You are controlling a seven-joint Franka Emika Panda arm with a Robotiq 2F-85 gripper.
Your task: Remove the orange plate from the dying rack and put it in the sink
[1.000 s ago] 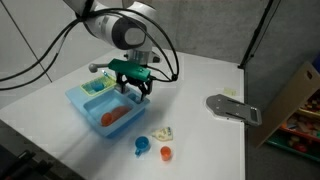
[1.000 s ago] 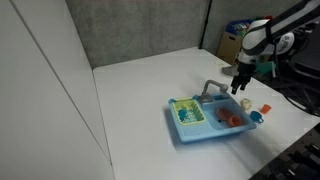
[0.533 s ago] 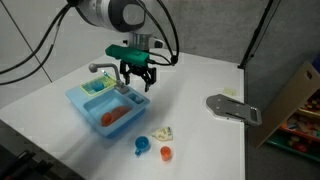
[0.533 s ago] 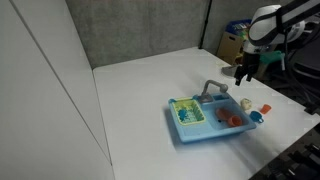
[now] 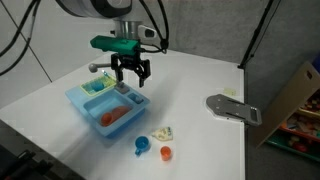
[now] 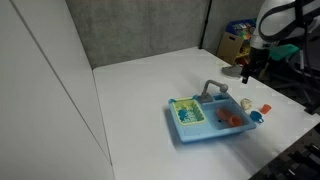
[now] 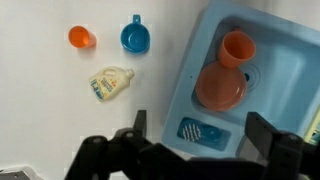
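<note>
The orange plate (image 7: pixel 220 88) lies flat in the basin of the blue toy sink (image 7: pixel 188 78), beside an orange cup (image 7: pixel 236 48) that is also in the basin. The plate also shows in both exterior views (image 5: pixel 115 116) (image 6: pixel 229 120). The sink's green drying rack (image 6: pixel 186 113) is at the other end of the sink (image 5: pixel 83 101). My gripper (image 7: pixel 200 135) is open and empty, hanging well above the sink (image 5: pixel 130 72) (image 6: pixel 248 72).
On the table by the sink are a blue cup (image 7: pixel 135 39), an orange cup (image 7: pixel 82 38) and a small bottle (image 7: pixel 112 83). A grey faucet (image 6: pixel 213 87) stands on the sink. A grey flat object (image 5: pixel 235 107) lies further off. A cardboard box (image 5: pixel 300 95) stands past the table edge.
My open gripper has risen over the sink. The orange plate stays in the basin.
</note>
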